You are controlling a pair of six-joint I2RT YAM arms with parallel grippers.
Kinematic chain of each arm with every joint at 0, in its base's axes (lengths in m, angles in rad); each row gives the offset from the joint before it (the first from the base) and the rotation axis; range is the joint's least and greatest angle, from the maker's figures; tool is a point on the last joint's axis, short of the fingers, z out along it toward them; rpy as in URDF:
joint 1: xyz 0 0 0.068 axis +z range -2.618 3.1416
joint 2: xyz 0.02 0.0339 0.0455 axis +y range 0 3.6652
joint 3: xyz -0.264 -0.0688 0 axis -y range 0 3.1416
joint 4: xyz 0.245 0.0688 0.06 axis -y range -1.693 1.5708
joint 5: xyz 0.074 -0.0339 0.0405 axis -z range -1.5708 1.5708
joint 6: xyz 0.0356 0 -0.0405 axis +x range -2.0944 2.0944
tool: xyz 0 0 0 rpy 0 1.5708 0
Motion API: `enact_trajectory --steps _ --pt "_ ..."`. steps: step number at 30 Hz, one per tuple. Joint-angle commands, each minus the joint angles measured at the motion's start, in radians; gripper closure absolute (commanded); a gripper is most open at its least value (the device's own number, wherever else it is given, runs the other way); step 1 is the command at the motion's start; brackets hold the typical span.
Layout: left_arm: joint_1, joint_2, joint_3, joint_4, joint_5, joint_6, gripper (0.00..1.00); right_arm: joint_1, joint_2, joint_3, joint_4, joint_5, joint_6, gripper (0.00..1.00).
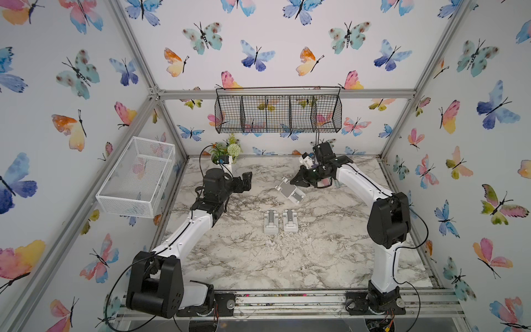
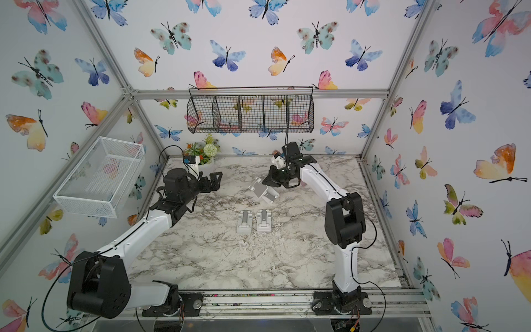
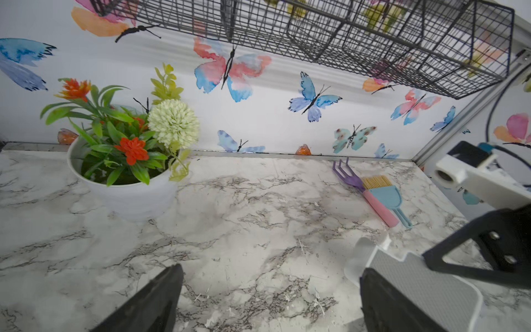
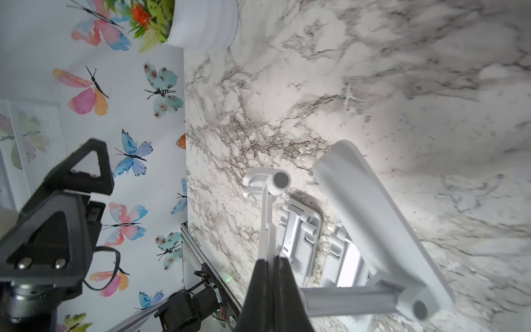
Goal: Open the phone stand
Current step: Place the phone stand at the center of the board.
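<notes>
Marble tabletop (image 1: 258,258), butterfly walls all round. At far centre, phone stand (image 1: 288,192) held tilted above table, right gripper (image 1: 297,184) pinched shut on its thin plate. Seen from right wrist, hinged parts spread at angles: stand looks largely unfolded. Off to left, left gripper (image 1: 245,181) jaws wide apart, empty, just beside stand, not touching. Nearer, two folded stands (image 1: 271,222) lie flat side by side, untouched. Likely left: set opened stand down upright

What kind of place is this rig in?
Probably a lab robot cell staged as a home counter: silver aluminium frame beams, butterfly-print wall panels, grey-veined marble-pattern tabletop.
</notes>
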Motion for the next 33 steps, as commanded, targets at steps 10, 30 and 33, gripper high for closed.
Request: enact_trajectory --steps 10,30,33 --pt "-0.108 -0.158 -0.053 -0.163 -0.042 0.014 0.02 -0.206 0.059 -0.07 0.278 -0.175 0.215 0.98" --pt "-0.138 -0.166 -0.062 -0.204 -0.039 0.047 0.02 -0.28 0.201 -0.11 0.41 -0.213 0.28 0.79" --pt "-0.14 -0.165 -0.063 -0.205 -0.039 0.05 0.02 -0.284 0.183 -0.065 0.338 -0.177 0.225 0.56"
